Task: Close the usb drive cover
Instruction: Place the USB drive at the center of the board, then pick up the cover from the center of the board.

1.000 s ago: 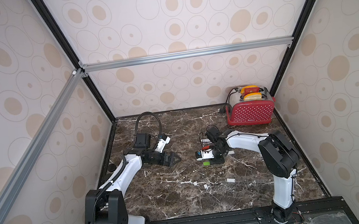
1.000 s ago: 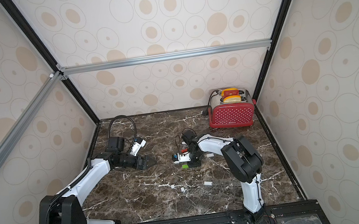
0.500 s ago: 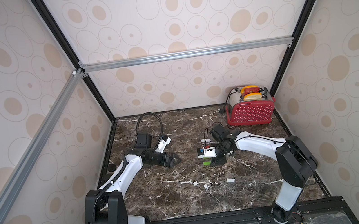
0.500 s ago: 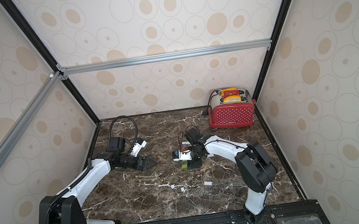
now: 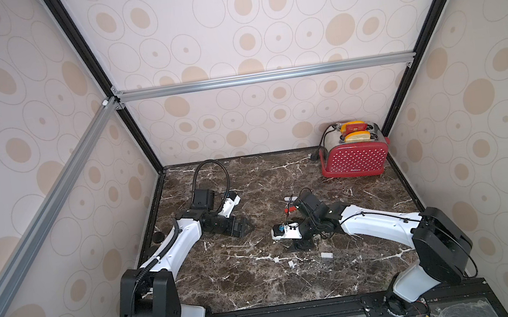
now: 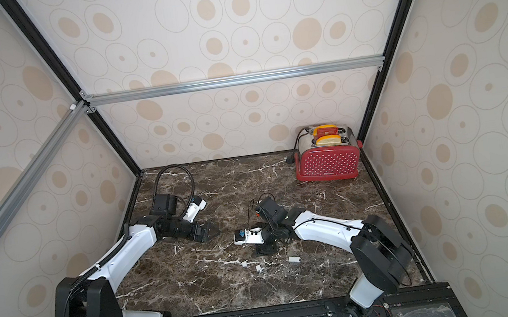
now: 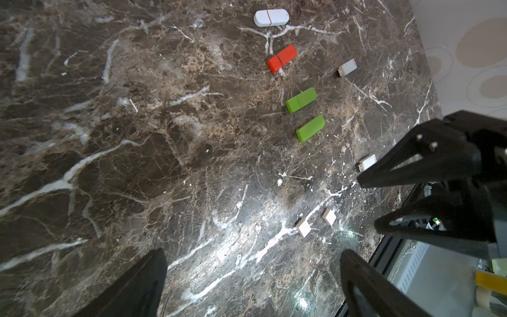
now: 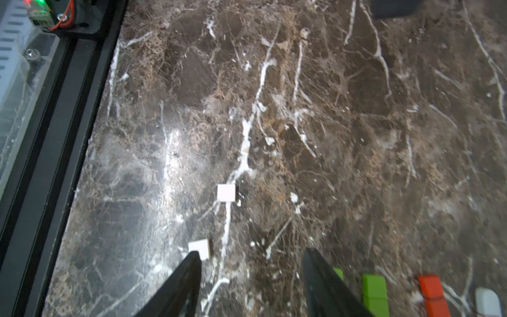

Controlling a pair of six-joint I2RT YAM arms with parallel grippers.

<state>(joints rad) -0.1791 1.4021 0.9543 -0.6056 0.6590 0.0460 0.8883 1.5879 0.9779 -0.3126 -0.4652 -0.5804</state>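
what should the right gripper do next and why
Probably shift the right gripper sideways over the nearer white cap and close on it. Its jaws stand apart and empty, that cap lies just beside one fingertip, and an uncapped drive lies on the table with its connector bare.
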